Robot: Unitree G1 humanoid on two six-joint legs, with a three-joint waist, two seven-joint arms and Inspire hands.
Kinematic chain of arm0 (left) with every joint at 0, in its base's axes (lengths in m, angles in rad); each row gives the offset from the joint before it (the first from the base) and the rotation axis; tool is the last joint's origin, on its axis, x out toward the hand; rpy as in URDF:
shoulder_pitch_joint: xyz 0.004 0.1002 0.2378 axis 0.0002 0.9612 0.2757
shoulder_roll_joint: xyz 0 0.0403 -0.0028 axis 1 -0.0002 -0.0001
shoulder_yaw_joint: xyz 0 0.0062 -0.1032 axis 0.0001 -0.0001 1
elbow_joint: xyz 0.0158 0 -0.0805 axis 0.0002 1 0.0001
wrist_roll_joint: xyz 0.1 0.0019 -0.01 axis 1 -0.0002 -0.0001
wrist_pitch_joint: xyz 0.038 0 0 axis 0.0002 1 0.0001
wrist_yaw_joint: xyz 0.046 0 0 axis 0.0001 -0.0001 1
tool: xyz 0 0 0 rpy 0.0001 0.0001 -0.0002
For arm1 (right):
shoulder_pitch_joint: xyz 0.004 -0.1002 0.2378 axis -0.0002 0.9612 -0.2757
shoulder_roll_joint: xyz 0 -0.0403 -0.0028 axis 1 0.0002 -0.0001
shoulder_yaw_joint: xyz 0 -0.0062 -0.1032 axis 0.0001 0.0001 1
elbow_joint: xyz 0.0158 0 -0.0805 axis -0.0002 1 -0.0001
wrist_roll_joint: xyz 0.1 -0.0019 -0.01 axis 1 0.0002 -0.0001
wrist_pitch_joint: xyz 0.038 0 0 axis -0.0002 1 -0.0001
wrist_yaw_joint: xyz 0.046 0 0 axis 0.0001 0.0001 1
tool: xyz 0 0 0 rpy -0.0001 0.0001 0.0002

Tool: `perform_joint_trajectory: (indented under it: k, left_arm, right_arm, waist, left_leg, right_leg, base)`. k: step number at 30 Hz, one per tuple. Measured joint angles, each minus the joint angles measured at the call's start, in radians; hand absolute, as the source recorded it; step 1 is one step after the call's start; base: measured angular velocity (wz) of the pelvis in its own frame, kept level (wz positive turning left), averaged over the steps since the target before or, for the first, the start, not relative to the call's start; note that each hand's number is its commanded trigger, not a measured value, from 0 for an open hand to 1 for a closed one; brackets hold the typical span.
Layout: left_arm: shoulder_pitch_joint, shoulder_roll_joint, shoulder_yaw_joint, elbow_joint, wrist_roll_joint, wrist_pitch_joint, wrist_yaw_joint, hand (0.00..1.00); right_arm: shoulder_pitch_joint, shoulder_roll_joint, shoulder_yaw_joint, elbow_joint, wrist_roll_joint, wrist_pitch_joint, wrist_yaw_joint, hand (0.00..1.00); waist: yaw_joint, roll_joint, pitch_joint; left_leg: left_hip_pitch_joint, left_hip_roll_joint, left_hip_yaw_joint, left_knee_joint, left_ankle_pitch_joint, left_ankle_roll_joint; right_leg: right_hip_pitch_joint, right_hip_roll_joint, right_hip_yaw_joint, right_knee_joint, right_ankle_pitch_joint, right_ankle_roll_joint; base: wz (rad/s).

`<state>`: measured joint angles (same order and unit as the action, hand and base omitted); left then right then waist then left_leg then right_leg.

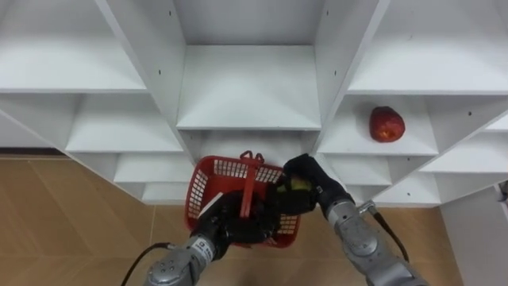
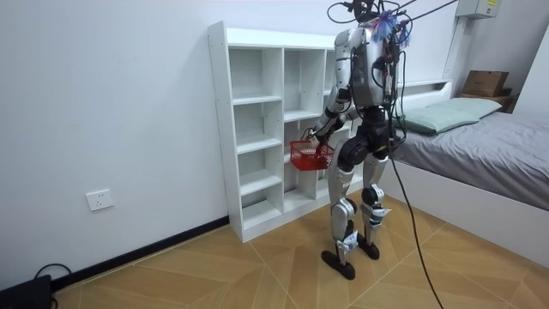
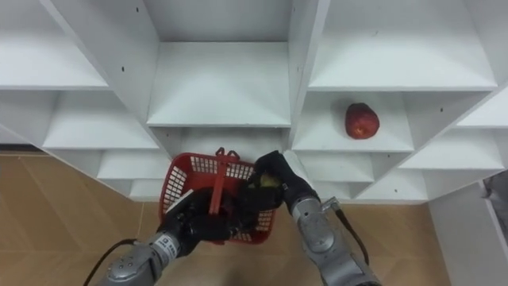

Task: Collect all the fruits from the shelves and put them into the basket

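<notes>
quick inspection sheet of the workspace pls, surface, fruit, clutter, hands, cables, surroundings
surface: white shelf unit, compartments mostly bare
job's things: red apple on a right-column shelf; yellow-green fruit in the right hand over the red basket
clutter: nothing seen
hands: right hand curled round the fruit; left hand at the basket's near side, carrying it, grip hidden
cables: nothing seen beyond the robot's own
surroundings: wooden floor, bed on the room view's right, wall socket low on the wall

silver arms — black left hand (image 1: 232,224), black right hand (image 1: 308,176)
</notes>
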<state>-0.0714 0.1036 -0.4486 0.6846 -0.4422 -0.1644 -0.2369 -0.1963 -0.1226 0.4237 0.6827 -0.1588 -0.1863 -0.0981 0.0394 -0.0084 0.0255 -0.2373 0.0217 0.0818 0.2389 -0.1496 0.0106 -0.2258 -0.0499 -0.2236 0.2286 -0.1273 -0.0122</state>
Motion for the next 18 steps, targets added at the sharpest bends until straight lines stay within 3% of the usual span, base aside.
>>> perform_joint_trajectory:
  k: [12,13,14,15,16,17,18]
  left_arm:
    - [-0.002,0.004,-0.006,0.0,0.0,0.005,-0.006,1.0]
    - [-0.002,0.004,-0.006,0.0,0.0,0.005,-0.006,1.0]
    - [-0.002,0.004,-0.006,0.0,0.001,0.005,-0.006,1.0]
    - [-0.002,0.004,-0.006,0.0,0.001,0.005,-0.006,1.0]
    - [-0.002,0.004,-0.006,0.0,0.001,0.005,-0.006,1.0]
    - [-0.002,0.004,-0.006,0.0,0.001,0.005,-0.006,1.0]
    - [-0.002,0.004,-0.006,0.0,0.001,0.005,-0.006,1.0]
  right_arm:
    - [-0.002,-0.001,0.014,0.004,-0.007,0.0,-0.012,1.0]
    - [-0.002,-0.001,0.014,0.004,-0.007,0.0,-0.012,0.95]
    - [-0.002,-0.001,0.015,0.005,-0.004,0.0,-0.012,0.84]
    - [-0.002,-0.001,0.015,0.007,-0.003,-0.001,-0.012,0.65]
    - [-0.008,-0.001,0.016,0.019,0.004,-0.007,-0.01,0.52]
    - [-0.013,-0.001,0.017,0.026,0.008,-0.009,-0.007,0.04]
    - [-0.016,-0.001,0.019,0.032,0.014,-0.009,-0.007,0.0]
  waist:
    - [-0.002,0.017,0.0001]
    - [-0.002,0.017,0.0001]
    - [-0.002,0.017,0.0001]
    - [-0.002,0.017,0.0001]
    - [-0.003,0.017,0.0001]
    - [-0.004,0.016,0.0002]
    - [-0.004,0.016,0.0002]
  left_leg:
    - [-0.004,0.001,-0.001,-0.002,0.0,0.0]
    - [-0.004,0.001,-0.001,-0.003,0.0,0.0]
    - [-0.004,0.0,-0.001,-0.003,0.0,0.0]
    - [-0.003,0.0,-0.001,-0.003,0.0,0.0]
    - [-0.003,0.0,0.0,-0.003,0.0,0.0]
    - [-0.003,0.001,0.0,-0.003,0.0,0.0]
    - [-0.003,0.001,0.0,-0.003,0.0,0.0]
  right_leg:
    - [-0.003,0.0,0.0,0.0,0.0,0.0]
    - [-0.003,0.0,0.0,-0.002,0.0,0.0]
    - [-0.003,0.0,0.0,-0.002,0.0,0.0]
    - [-0.002,0.0,0.001,-0.002,0.0,0.0]
    - [-0.002,0.0,0.001,-0.002,0.0,0.0]
    - [-0.002,0.0,0.001,-0.002,0.0,0.0]
    - [-0.002,0.0,0.001,-0.002,0.0,0.0]
  base:
    - [0.0]
    - [0.0]
    - [0.0]
    - [0.0]
    - [0.0]
    - [0.0]
    - [0.0]
